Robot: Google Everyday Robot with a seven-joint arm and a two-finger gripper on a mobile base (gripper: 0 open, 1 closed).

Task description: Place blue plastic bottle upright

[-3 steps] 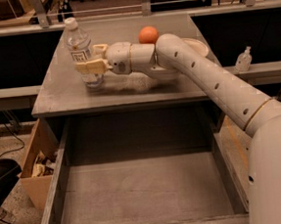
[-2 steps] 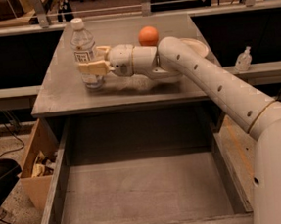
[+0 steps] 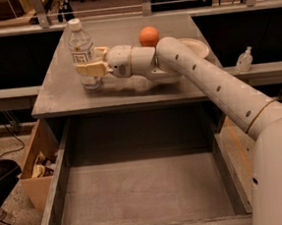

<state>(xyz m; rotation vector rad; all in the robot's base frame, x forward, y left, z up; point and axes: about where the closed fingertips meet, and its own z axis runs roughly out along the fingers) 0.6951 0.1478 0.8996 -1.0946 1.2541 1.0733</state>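
The blue plastic bottle [image 3: 79,43], clear with a white cap and a pale label, stands upright near the left side of the grey table [image 3: 60,92], with its base on the tabletop. My gripper [image 3: 87,61] reaches in from the right at the bottle's lower half. One cream finger [image 3: 90,68] lies in front of the bottle and the other behind it, opening away from its sides. My white arm runs from the lower right across the table.
An orange ball [image 3: 149,36] and a white plate [image 3: 197,46] sit at the back of the table behind my arm. A small clear pump bottle [image 3: 244,59] stands on the right ledge. A cardboard box [image 3: 33,169] sits lower left. A deep grey tray [image 3: 143,193] lies below the table.
The bottle has gone from slightly tilted to fully upright on the table, with the gripper still around it. The arm has shifted little.
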